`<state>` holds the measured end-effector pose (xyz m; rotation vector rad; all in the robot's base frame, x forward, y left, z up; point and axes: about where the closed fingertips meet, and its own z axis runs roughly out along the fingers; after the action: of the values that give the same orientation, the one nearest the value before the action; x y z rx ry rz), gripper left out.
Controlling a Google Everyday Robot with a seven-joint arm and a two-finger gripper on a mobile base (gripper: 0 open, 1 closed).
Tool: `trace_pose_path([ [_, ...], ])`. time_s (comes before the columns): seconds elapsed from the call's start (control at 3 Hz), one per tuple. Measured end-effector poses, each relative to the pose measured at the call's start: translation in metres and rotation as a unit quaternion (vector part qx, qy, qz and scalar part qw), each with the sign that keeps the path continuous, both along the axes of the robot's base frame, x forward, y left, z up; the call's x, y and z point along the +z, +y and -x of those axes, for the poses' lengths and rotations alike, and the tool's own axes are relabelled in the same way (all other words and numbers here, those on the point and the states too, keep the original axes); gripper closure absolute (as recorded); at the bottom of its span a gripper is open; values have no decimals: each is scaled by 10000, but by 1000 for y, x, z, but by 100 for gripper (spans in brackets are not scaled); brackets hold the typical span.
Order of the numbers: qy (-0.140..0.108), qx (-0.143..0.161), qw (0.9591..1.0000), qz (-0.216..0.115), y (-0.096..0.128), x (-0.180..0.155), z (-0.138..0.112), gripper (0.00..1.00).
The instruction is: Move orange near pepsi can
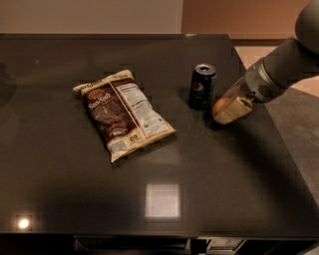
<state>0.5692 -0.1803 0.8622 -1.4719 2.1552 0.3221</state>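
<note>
Being let go, orange point(221, 105) beside can point(202, 87)

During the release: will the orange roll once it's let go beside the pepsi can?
Likely rolls a bit: the orange is round and the tabletop looks smooth and glossy, so release low. It looks firm, so the gripper, letting go of it just beside the pepsi can, probably won't crush it. The upright can is tall and narrow; a bump might tip it.

A dark glossy table point(75, 199) is spreading left of the gripper point(225, 110), poised near its right edge, with a square glare point(162, 200) shining in front, pale wall point(89, 15) behind and grey floor point(294, 119) right of it.
</note>
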Motion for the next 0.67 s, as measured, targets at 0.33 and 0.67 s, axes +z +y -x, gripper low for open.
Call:
trace_pose_path([
  [0.33,14,-41,10000,-47,1,-4,-10,38],
  [0.67,30,-42,10000,-77,3,-8,-15,13],
])
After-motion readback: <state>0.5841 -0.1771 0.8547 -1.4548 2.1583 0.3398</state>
